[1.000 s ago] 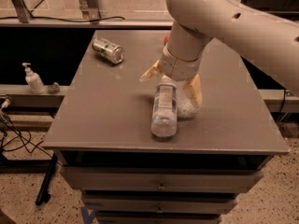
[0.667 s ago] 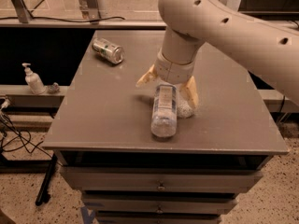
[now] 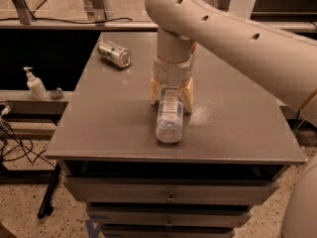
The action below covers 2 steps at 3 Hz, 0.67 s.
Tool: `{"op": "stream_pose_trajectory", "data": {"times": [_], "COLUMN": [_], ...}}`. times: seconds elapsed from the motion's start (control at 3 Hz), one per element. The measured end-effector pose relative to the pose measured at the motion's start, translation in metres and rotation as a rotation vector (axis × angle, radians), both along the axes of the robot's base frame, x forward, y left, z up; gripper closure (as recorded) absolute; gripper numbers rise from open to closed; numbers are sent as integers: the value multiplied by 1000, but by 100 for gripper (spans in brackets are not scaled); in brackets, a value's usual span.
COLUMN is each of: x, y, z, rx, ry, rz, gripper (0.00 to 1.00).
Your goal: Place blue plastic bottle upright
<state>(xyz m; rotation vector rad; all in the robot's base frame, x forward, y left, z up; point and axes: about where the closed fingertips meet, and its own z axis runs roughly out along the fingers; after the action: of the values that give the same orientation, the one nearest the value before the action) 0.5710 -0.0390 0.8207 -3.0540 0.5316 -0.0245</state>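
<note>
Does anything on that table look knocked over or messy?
The blue plastic bottle lies on its side, the gripper at its far end. A drink can lies toppled at the back left, and a patch of light glares on the table beside the bottle.

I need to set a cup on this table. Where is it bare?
Bare: the table front-left, from the can to the front edge, and the front-right corner beside the blue plastic bottle. Crowded: the centre, where the gripper sits over the lying bottle, the arm spanning the right rear.
</note>
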Motion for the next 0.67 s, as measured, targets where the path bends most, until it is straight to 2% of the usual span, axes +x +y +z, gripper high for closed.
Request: {"op": "stream_pose_trajectory", "data": {"times": [0.67], "x": [2], "y": [1], "z": [4], "rx": [-17], "ry": [6], "rz": [10], "gripper": [88]}}
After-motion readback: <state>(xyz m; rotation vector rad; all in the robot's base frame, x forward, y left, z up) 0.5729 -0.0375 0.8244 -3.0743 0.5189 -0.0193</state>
